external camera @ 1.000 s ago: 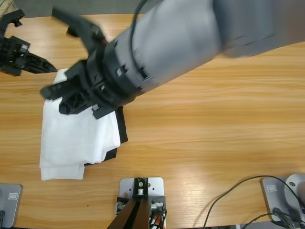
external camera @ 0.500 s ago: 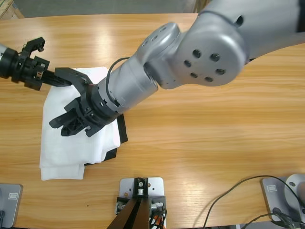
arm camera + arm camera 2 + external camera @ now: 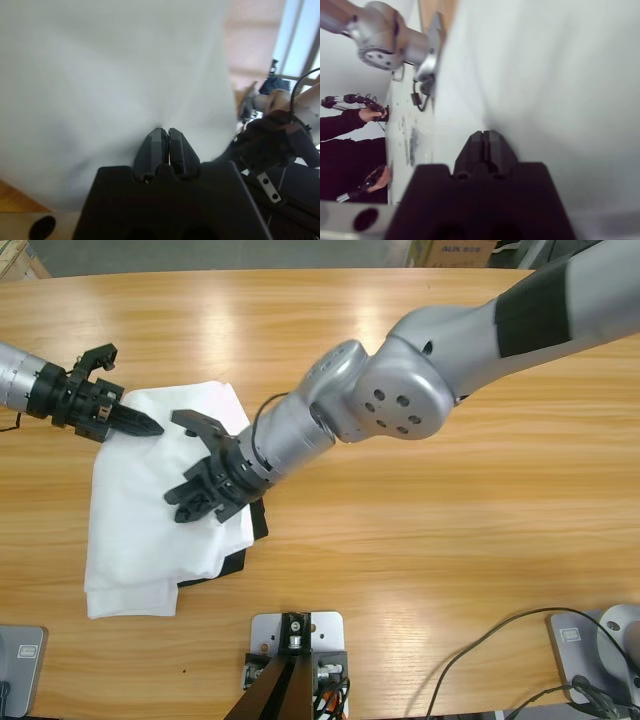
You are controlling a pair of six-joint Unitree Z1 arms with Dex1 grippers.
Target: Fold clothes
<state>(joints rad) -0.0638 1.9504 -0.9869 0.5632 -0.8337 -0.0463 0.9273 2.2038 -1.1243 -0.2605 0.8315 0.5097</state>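
The white T-shirt (image 3: 140, 530) lies folded into a tall rectangle at the table's left, over a black garment. My left gripper (image 3: 150, 428) comes in from the left edge, jaws shut, its tip on the shirt's upper left part. In the left wrist view the shut left gripper (image 3: 165, 131) points into white cloth (image 3: 100, 75) that puckers at the tip. My right gripper (image 3: 182, 512) reaches down from the upper right, jaws shut, and rests on the shirt's right half. White fabric (image 3: 560, 75) fills the right wrist view ahead of the right gripper (image 3: 484, 134).
A black folded garment (image 3: 258, 512) sticks out under the shirt's right and lower edges. The right arm's big silver elbow (image 3: 400, 400) hangs over the table's middle. Bare wood (image 3: 450, 540) lies to the right. A person's dark sleeve (image 3: 345, 127) shows in the right wrist view's background.
The left gripper slid right from beyond the shirt's corner onto its upper left. The right arm drew away from the camera, and its gripper shifted right and down across the shirt.
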